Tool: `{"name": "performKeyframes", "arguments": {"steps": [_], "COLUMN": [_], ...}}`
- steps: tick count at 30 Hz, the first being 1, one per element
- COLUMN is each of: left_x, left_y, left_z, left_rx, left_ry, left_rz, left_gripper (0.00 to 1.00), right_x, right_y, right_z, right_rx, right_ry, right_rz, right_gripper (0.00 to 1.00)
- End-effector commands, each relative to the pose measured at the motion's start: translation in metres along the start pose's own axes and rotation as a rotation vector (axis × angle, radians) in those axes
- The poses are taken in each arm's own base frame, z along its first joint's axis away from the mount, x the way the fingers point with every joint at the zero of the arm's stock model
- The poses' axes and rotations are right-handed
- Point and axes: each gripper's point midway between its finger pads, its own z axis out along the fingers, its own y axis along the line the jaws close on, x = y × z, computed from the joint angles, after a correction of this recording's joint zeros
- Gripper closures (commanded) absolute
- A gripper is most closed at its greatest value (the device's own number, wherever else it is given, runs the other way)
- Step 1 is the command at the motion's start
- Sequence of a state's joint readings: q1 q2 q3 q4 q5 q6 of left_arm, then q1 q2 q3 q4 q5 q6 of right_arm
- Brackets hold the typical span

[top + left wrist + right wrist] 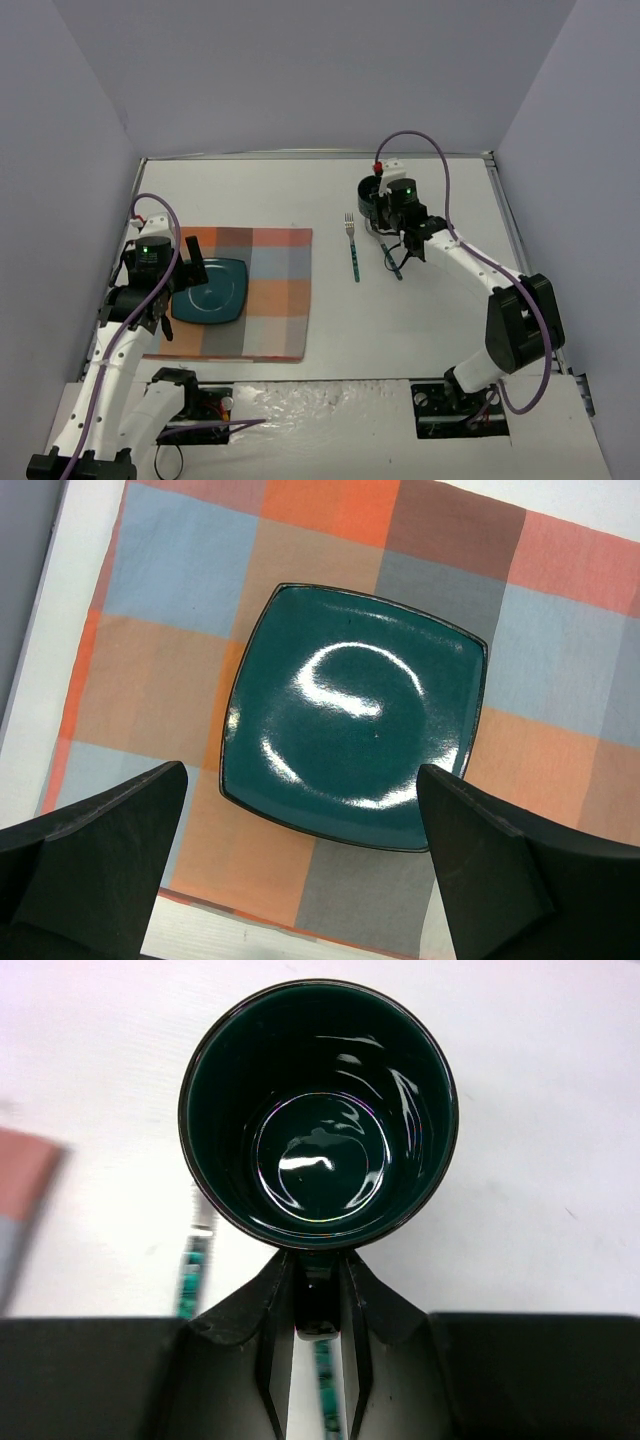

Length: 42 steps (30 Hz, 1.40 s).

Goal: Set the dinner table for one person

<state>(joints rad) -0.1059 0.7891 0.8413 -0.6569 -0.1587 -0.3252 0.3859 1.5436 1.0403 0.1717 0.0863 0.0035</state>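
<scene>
A dark teal square plate lies on the left part of the checked placemat on the white dinner table. My left gripper is open and empty at the plate's left edge. In the left wrist view the plate lies on the placemat ahead of the open gripper. My right gripper is shut on the handle of a dark teal mug. The right wrist view shows the upright, empty mug in front of the gripper.
A fork with a teal handle lies right of the placemat, also in the right wrist view. A second teal-handled utensil lies under my right wrist. Grey walls enclose the table on three sides.
</scene>
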Motion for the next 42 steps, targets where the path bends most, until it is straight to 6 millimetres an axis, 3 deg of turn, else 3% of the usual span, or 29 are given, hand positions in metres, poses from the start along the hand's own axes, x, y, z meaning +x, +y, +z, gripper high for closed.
{"name": "performKeyframes", "arguments": {"steps": [1, 6, 12, 15, 20, 31, 42], "left_x": [-0.018, -0.019, -0.019, -0.018, -0.019, -0.018, -0.018], "left_y": [-0.004, -0.003, -0.002, -0.002, -0.002, -0.003, -0.004], "left_z": [-0.001, -0.001, -0.001, 0.000, 0.000, 0.000, 0.000], "left_rx": [0.010, 0.005, 0.000, 0.001, 0.000, 0.007, 0.010], "left_ry": [-0.063, -0.066, -0.064, -0.062, -0.064, -0.061, -0.060], "left_rz": [-0.001, -0.001, 0.001, 0.003, 0.001, 0.003, 0.002], "left_gripper": [0.03, 0.03, 0.03, 0.03, 0.03, 0.03, 0.03], "right_x": [-0.090, -0.091, -0.082, -0.077, -0.061, -0.034, 0.007], "right_y": [0.061, 0.143, 0.203, 0.224, 0.241, 0.248, 0.238], "right_z": [-0.032, -0.038, -0.026, -0.021, -0.012, 0.009, 0.015], "right_rx": [-0.175, -0.370, -0.457, -0.485, -0.503, -0.508, -0.490], "right_ry": [-0.280, -0.283, -0.264, -0.256, -0.229, -0.197, -0.139], "right_rz": [-0.064, -0.141, -0.190, -0.203, -0.212, -0.197, -0.204], "right_gripper": [1.00, 1.00, 1.00, 1.00, 1.00, 1.00, 1.00]}}
